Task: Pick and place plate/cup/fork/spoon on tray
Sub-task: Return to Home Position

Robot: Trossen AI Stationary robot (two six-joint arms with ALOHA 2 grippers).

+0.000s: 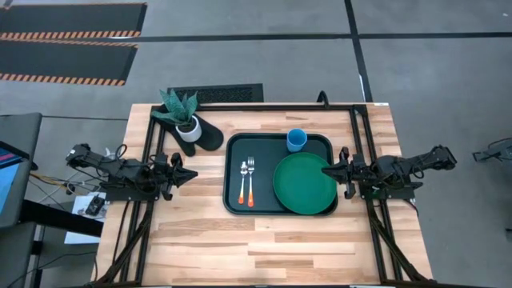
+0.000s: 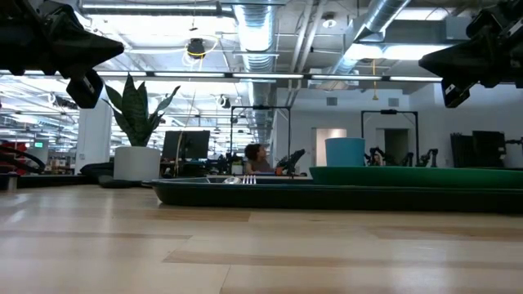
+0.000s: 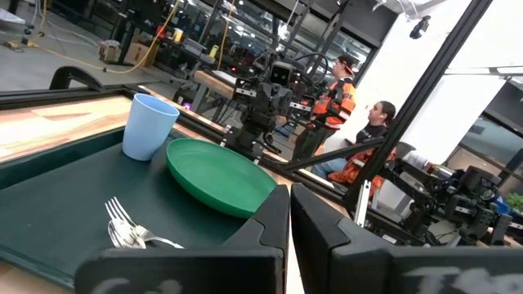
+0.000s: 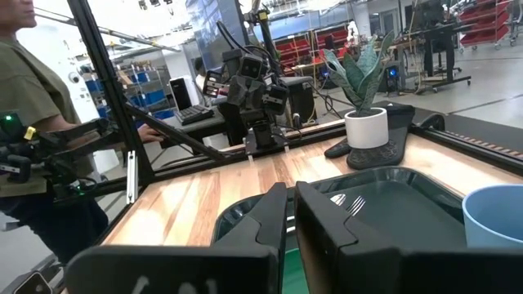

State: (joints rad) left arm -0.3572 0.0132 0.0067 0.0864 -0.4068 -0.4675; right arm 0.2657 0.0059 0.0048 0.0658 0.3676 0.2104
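The dark tray [image 1: 236, 204] lies in the table's middle. On it rest the green plate [image 1: 306, 183] at its right, flat on the tray floor, the light-blue cup [image 1: 297, 141] upright at its far right corner, and the fork [image 1: 250, 181] and spoon [image 1: 243, 182] side by side at its left. My left gripper [image 1: 189, 174] is shut and empty, raised left of the tray. My right gripper [image 1: 329, 170] is slightly open and empty, raised over the plate's right edge. The plate [image 3: 219, 175], cup [image 3: 149, 125] and fork [image 3: 122, 220] also show in the left wrist view.
A white plant pot [image 1: 189, 127] with a green plant stands on a dark mat [image 1: 210, 138] at the far left of the tray. Bare wood lies along the table's near side [image 1: 264, 248]. People stand in the room beyond the table [image 3: 339, 77].
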